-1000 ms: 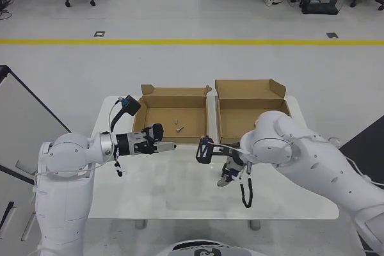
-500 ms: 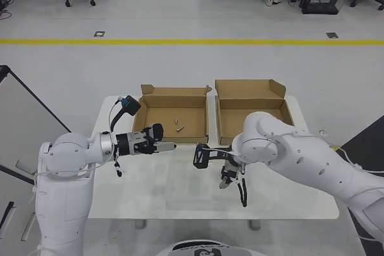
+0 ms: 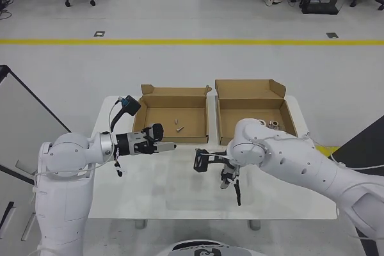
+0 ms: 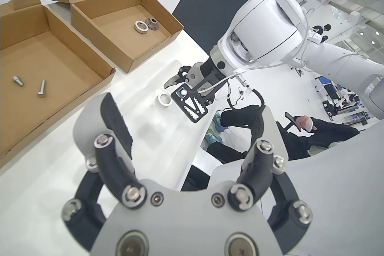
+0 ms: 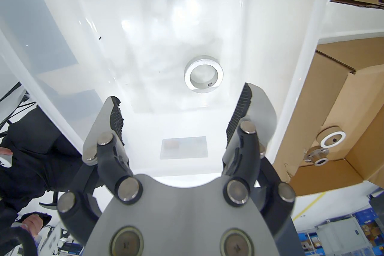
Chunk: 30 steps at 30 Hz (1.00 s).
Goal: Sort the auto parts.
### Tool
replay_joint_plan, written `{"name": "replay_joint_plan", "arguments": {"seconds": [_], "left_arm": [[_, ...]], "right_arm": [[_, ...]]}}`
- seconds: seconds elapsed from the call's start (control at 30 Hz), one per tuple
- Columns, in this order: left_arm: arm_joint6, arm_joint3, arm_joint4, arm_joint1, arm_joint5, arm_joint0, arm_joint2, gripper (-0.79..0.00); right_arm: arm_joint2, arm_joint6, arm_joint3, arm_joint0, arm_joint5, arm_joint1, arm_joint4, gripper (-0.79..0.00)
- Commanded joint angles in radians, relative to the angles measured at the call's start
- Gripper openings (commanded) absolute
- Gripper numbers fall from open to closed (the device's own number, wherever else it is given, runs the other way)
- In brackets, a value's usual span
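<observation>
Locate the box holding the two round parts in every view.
Top view: box at the far right of the table.
Left wrist view: the farther box, behind the bolt box.
Right wrist view: box off to the side of the loose ring.
Shared landmark: the silver ring inside it.

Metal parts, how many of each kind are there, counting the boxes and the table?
Short silver metal bolts: 2
Plain silver metal rings: 2
Darker flanged metal hub: 1
Total: 5
</observation>
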<state>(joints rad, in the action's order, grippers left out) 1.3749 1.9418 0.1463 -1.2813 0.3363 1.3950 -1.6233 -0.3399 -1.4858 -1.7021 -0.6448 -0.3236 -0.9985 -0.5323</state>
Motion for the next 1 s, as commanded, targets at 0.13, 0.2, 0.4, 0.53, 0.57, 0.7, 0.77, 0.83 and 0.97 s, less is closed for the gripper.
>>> {"name": "replay_joint_plan", "arguments": {"seconds": [0.13, 0.2, 0.4, 0.53, 0.57, 0.7, 0.77, 0.83, 0.97], "left_arm": [[0.0, 0.0, 0.0, 0.0, 0.0, 0.0, 0.0, 0.0], [0.0, 0.0, 0.0, 0.0, 0.0, 0.0, 0.0, 0.0], [0.0, 0.0, 0.0, 0.0, 0.0, 0.0, 0.0, 0.0], [0.0, 0.0, 0.0, 0.0, 0.0, 0.0, 0.0, 0.0], [0.0, 0.0, 0.0, 0.0, 0.0, 0.0, 0.0, 0.0], [0.0, 0.0, 0.0, 0.0, 0.0, 0.0, 0.0, 0.0], [0.0, 0.0, 0.0, 0.0, 0.0, 0.0, 0.0, 0.0], [0.0, 0.0, 0.0, 0.0, 0.0, 0.0, 0.0, 0.0], [0.0, 0.0, 0.0, 0.0, 0.0, 0.0, 0.0, 0.0]], "right_arm": [[0.034, 0.004, 0.024, -0.001, 0.005, -0.025, -0.062, -0.459], [0.042, 0.001, 0.031, -0.001, 0.009, -0.031, -0.083, -0.489], [0.059, -0.005, 0.05, -0.006, 0.044, -0.047, -0.152, -0.529], [0.067, -0.005, 0.063, -0.012, 0.059, -0.057, -0.186, -0.533], [0.068, -0.005, 0.067, -0.013, 0.061, -0.06, -0.192, -0.533], [0.073, -0.006, 0.084, -0.016, 0.068, -0.07, -0.217, -0.533], [0.072, -0.004, 0.091, -0.017, 0.071, -0.076, -0.223, -0.545], [0.074, -0.01, 0.099, -0.018, 0.078, -0.081, -0.236, -0.566], [0.074, -0.013, 0.111, -0.021, 0.083, -0.091, -0.244, -0.582]]}}
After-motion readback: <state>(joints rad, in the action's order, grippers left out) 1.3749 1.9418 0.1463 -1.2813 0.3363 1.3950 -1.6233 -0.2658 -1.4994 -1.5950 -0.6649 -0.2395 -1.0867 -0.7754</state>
